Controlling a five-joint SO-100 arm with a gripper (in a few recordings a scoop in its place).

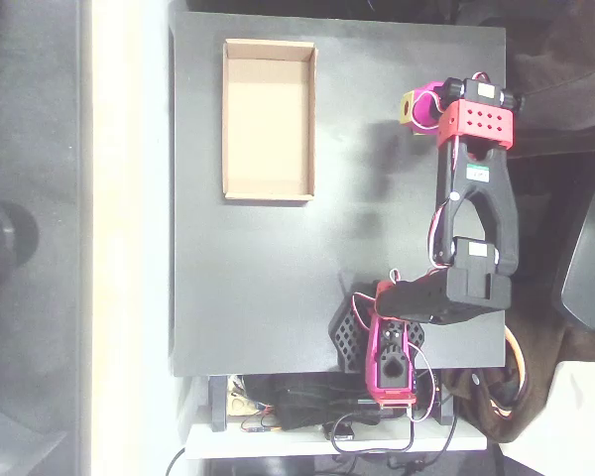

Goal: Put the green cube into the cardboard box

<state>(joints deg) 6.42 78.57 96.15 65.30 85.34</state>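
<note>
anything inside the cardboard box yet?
Nothing: the cardboard box shows a bare tan floor in the overhead view. The pink claw is part open, right of the box; the green cube can't be made out.

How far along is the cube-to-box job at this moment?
Early stage. The pink gripper is part open, low over the table's upper right, and the green cube can't be made out; a firm grasp can't be confirmed. Carrying and dropping remain: the cardboard box sits empty further left.
</note>
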